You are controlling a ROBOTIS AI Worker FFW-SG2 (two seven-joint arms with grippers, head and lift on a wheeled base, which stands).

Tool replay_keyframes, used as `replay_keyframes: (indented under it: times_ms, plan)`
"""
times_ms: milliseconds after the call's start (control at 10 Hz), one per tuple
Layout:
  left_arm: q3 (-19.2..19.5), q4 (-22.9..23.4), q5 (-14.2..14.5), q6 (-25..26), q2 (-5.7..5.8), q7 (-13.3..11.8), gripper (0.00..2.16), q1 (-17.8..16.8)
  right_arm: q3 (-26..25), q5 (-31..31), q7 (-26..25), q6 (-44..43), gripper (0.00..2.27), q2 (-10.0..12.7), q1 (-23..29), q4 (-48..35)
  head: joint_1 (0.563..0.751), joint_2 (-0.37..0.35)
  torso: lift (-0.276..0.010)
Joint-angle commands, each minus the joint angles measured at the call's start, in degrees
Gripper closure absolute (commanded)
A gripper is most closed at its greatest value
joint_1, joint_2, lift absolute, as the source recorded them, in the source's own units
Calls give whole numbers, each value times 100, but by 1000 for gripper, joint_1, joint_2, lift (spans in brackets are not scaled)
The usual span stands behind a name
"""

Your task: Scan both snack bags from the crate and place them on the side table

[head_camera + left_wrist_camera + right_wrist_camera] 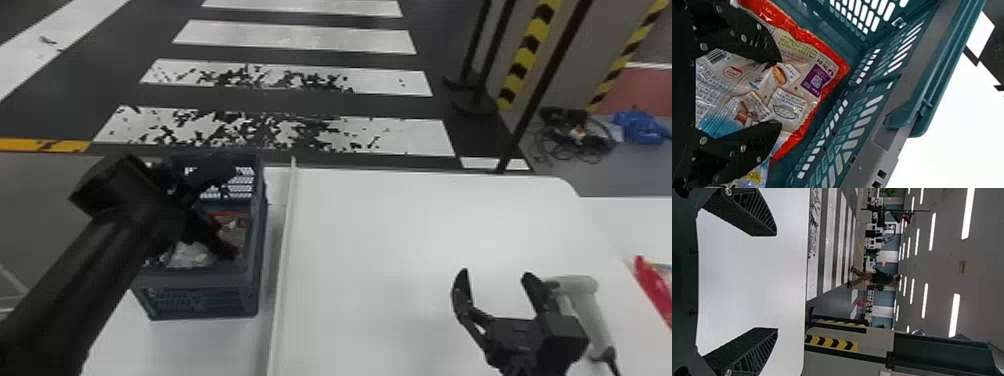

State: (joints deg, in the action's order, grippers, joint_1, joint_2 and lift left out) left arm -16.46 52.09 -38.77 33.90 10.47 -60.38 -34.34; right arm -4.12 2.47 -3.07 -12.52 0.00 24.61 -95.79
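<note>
Here, snack bags [797,105] lie below the left gripper [225,246], in the crate [200,276]; scanner [582,289] just right of the right gripper [495,275], probably a packet [654,287] farther right.

My left end effector [220,244] and right end effector [496,275] are black; the crate [928,76] is teal with grey along its side; the snack bag [797,96] inside has a shiny red border, cream middle, blue patch and purple square; my counter [400,225] is plain white; the scanner [590,310] is pale grey; the floor [280,100] is dark with white stripes, speckled black.
</note>
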Motion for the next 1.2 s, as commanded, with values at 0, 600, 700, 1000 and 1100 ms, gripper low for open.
replay_keyframes:
  times_ms: [0,600,700,1000,1100]
  plan:
    - [82,20,10,-19,-10,194,2148,67,-10,-1,0,0,60,5,-9,17,695,-53,-98]
    - [1242,1347,98,-388,-10,106,2142,700,-27,16,0,0,63,5,-62,105,695,-46,-98]
    - [1435,1409,203,-423,-10,27,2142,735,-36,16,0,35,63,5,-71,113,695,-43,-98]
    - [1901,1585,581,-476,-10,-281,2142,867,-27,69,0,193,63,5,-97,105,695,-36,-98]
    - [1972,1787,695,-458,-1,-325,2142,955,-27,78,0,211,63,5,-97,105,695,-34,-98]
